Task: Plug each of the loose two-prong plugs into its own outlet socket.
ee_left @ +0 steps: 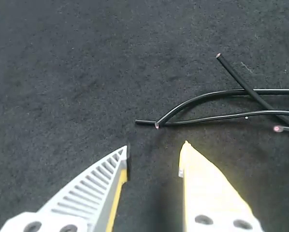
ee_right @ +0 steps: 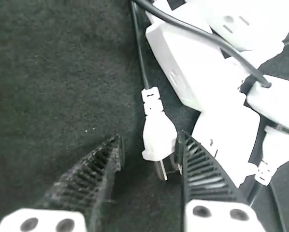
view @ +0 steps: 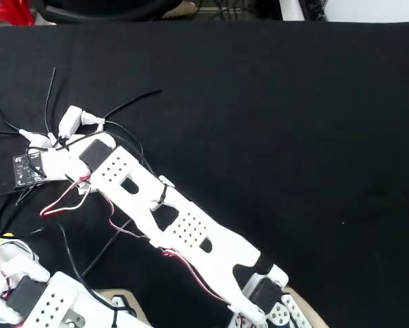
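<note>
We've got one plug (ee_right: 158, 140) lying between the fingers of the right gripper (ee_right: 148, 141), outlet blocks (ee_right: 183, 67) just beyond it; cable ends (ee_left: 202, 108) sit ahead of the left gripper (ee_left: 155, 148).

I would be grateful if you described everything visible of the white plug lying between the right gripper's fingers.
The white plug has a plastic-looking moulded body, a ribbed strain-relief collar and a black cable leaving it. Two metal prongs stick out of its other end, toward the wrist. It lies flat on the black cloth, unplugged, inside the open right gripper, beside white outlet blocks. Whether a finger touches it is unclear.
</note>
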Robot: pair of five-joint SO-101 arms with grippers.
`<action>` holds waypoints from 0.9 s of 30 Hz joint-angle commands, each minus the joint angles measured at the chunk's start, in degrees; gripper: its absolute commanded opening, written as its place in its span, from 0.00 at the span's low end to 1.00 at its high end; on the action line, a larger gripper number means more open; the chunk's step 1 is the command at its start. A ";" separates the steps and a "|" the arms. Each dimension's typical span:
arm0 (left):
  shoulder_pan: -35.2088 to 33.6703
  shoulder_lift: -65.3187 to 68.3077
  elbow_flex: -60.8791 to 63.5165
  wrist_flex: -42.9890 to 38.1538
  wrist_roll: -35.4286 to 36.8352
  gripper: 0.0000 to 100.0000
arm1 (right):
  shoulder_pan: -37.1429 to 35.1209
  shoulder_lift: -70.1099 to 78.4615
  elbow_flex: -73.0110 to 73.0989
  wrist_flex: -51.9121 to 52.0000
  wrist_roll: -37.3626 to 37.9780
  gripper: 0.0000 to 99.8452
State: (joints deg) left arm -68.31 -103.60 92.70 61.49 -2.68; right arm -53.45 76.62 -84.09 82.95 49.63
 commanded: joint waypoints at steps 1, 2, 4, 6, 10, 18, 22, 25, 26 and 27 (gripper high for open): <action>-0.04 -0.44 -0.31 0.18 -0.09 0.18 | 1.14 -0.13 0.22 -1.93 0.18 0.18; -0.04 -0.44 -0.31 0.18 -0.09 0.18 | 1.14 -0.13 0.31 -2.55 0.18 0.18; -0.04 -0.44 -0.31 0.18 -0.09 0.18 | 1.23 -0.13 0.31 -2.90 0.26 0.17; -0.04 -0.44 -0.31 0.18 -0.09 0.18 | 1.32 -0.04 0.31 -3.16 0.44 0.17; -0.04 -0.44 -0.31 0.18 -0.09 0.18 | 2.02 -0.04 0.66 -3.08 2.11 0.17; 0.04 -0.44 -0.31 0.18 -0.09 0.18 | 3.52 0.13 1.36 -3.16 4.04 0.06; 0.04 -0.44 -0.22 0.18 -0.09 0.18 | 3.52 0.13 1.27 -3.16 4.04 0.03; 0.04 -0.44 0.31 -0.18 -0.09 0.18 | 3.60 0.04 1.27 -2.64 3.96 0.01; 0.40 -0.44 0.66 -0.44 -0.09 0.18 | 3.60 -0.13 1.27 -1.67 3.87 0.01; 1.36 -0.44 1.27 -1.05 -0.18 0.18 | 3.52 -0.22 1.19 -0.35 3.87 0.01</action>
State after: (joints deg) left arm -68.31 -103.60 93.67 61.49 -2.68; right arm -51.25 76.88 -82.86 80.04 53.14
